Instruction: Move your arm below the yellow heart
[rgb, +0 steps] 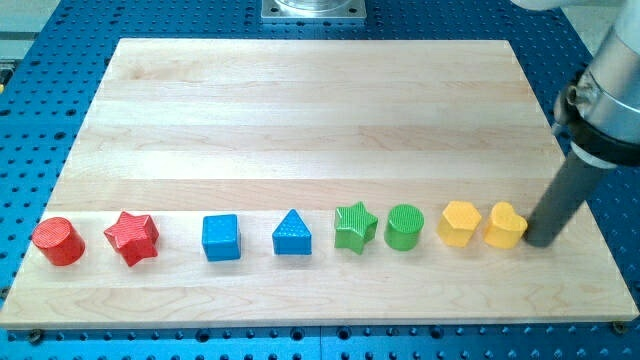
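The yellow heart (505, 225) lies on the wooden board near the view's right, at the right end of a row of blocks. My tip (539, 240) rests on the board just right of the heart, very close to its right edge, at about the level of its lower part. The dark rod slants up to the view's right toward the arm's grey body (605, 100). A yellow hexagon (459, 223) sits right beside the heart on its left.
The row continues to the view's left: green cylinder (404, 227), green star (354, 226), blue triangle (291, 234), blue cube (221, 238), red star (132, 237), red cylinder (57, 241). The board's right edge (590, 215) is near my tip. Blue perforated table surrounds the board.
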